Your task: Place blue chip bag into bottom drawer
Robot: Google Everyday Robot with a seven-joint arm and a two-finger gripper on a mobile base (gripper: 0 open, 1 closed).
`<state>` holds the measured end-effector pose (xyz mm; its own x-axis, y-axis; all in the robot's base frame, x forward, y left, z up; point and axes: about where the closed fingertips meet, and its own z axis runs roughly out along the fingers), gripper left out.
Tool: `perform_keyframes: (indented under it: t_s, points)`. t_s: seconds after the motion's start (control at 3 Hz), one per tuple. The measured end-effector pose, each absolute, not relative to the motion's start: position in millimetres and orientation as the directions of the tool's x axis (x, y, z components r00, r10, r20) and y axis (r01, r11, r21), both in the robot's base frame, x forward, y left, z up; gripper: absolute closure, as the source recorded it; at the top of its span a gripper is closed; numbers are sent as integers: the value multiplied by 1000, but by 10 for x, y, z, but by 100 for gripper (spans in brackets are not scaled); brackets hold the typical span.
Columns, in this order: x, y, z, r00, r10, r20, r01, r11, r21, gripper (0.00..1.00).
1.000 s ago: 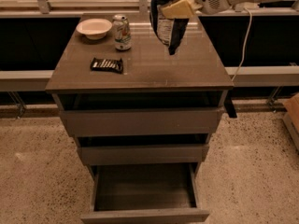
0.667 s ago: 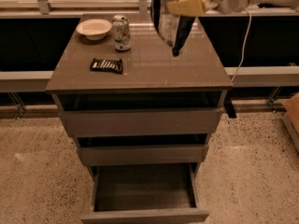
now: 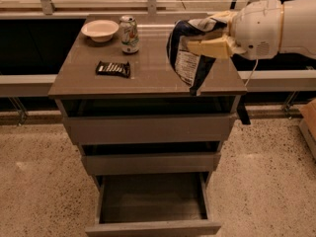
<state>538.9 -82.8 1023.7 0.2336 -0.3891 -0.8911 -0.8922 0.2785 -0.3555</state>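
The blue chip bag [image 3: 184,58], dark blue and white crinkled foil, hangs in my gripper [image 3: 207,47] above the right front part of the cabinet top [image 3: 148,75]. The gripper's cream fingers [image 3: 210,48] are shut on the bag's upper part; the white arm reaches in from the right. The bottom drawer [image 3: 153,227] is pulled open below, a shallow empty box, directly under and in front of the cabinet. The bag is well above it.
On the cabinet top stand a white bowl [image 3: 100,30], a soda can [image 3: 129,34] and a flat black candy bar wrapper [image 3: 113,69]. Two wider drawers [image 3: 148,128] above the bottom one are slightly ajar. Speckled floor surrounds the cabinet.
The gripper with the bag has moved toward the front right of the cabinet top, nearer the camera. The bag now hangs tilted over the front edge.
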Motion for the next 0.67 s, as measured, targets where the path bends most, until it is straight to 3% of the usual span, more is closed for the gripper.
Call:
perform_keyframes:
  t_s: [0.67]
  points:
    - [5387,-836,9821,141,-367,-920,-924,285,-255,100]
